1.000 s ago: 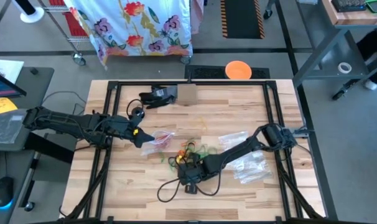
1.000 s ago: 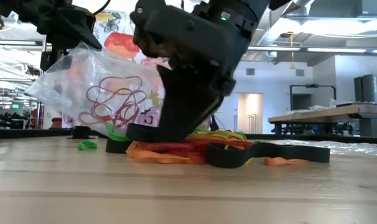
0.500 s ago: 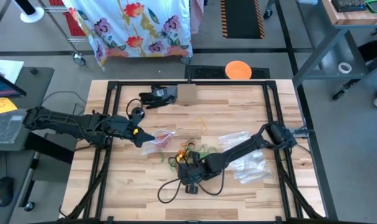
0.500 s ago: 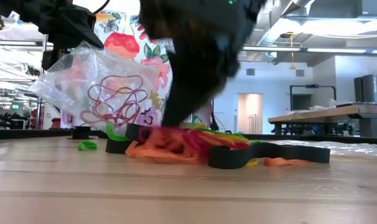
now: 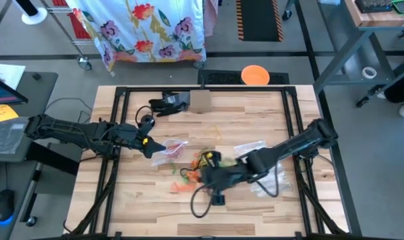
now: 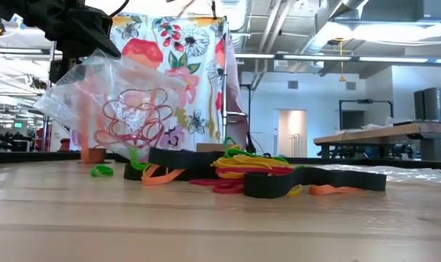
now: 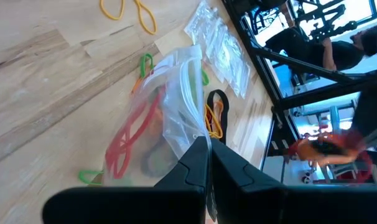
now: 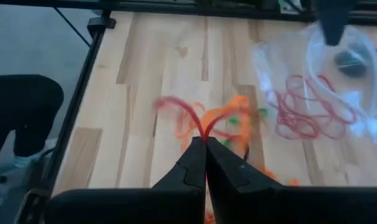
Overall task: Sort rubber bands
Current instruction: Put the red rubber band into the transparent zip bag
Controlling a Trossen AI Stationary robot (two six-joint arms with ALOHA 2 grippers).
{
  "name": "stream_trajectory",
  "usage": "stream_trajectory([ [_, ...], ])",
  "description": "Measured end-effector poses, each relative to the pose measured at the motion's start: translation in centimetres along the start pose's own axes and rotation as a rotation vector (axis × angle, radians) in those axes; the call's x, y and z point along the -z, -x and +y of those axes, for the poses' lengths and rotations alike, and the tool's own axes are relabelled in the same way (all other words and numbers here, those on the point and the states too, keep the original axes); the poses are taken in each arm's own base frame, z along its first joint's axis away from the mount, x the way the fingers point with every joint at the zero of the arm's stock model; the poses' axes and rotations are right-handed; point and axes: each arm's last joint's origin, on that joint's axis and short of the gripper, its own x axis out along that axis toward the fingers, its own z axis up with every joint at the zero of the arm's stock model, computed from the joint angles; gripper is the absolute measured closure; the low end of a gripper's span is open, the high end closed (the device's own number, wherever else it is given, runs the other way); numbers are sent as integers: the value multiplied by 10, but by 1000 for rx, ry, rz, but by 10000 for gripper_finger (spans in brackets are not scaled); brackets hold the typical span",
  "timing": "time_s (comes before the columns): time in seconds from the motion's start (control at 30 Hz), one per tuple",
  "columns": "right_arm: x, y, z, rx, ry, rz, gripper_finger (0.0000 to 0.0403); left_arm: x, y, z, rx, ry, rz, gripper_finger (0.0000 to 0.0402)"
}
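1. Two dark arms reach over the wooden table (image 5: 155, 200) I'm running remotely; left arm comes in from the left edge, right arm from the right edge, both ending near mid-table.
2. Left gripper (image 5: 151, 145) sits left of centre, above the tabletop. Fingers (image 7: 195, 165) pressed fully together, pinching the top edge of a clear bag (image 6: 118, 102). Bag hangs from that grip; red bands (image 6: 137, 120) show through the plastic.
3. Right gripper (image 8: 205, 144) is near mid-table, lifted off the wood, just right of the loose pile. Jaws fully closed, clamped on a few red & orange bands (image 8: 204, 121) that dangle from the tips; blurred, so I can't count them.
4. More clear bags (image 5: 265, 170) lie flat on the table's right half, under the right arm.
5. Black cable (image 5: 205, 200) loops across the front of the table, near the right gripper.
6. Rubber bands (image 6: 249, 164), the main pile, sit mid-table btwn the two grippers: yellow, red, green & orange loops heaped on and beside a black strap (image 6: 315, 180).
7. Few orange bands (image 5: 182, 187) lie on bare wood just left of the right gripper; one green band (image 6: 101, 170) lies apart below the hanging bag; two yellow loops (image 7: 127, 9) lie farther off.
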Motion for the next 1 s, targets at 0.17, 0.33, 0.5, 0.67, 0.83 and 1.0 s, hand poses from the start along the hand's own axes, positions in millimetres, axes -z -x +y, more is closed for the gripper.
stream_trajectory([
  [0.17,13,-3,1,-11,-62,125,403,0,0,0,1,-9,-1,402],
  [0.33,27,-28,-1,10,-99,233,403,0,0,-1,7,-11,-4,402],
  [0.5,35,-59,2,-128,-144,289,403,0,0,-1,6,-10,-4,402],
  [0.67,54,-90,10,-272,-164,399,396,0,0,-1,6,-4,-4,402],
  [0.83,64,-106,12,-274,-182,443,384,0,0,-1,6,1,-4,402],
  [1.0,59,-108,9,-262,-263,409,371,-1,0,-1,3,3,-12,402],
])
